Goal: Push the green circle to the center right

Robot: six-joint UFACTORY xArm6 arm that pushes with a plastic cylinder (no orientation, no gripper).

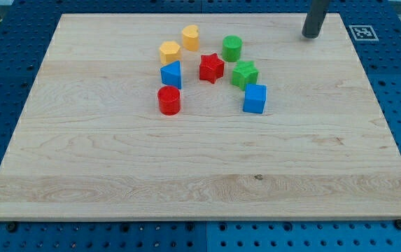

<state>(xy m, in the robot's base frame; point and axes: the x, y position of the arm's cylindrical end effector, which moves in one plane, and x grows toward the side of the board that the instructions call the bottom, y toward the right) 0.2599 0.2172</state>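
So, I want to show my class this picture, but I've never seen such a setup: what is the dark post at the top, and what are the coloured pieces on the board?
There is one camera view, looking down at a wooden board. The dark post is a robot arm's rod; my tip pushes blocks and holds nothing. It stands near the view's top right, apart from all blocks. The blocks: green circle, green star, red star, red cylinder, blue cube, blue triangle, two yellow blocks.
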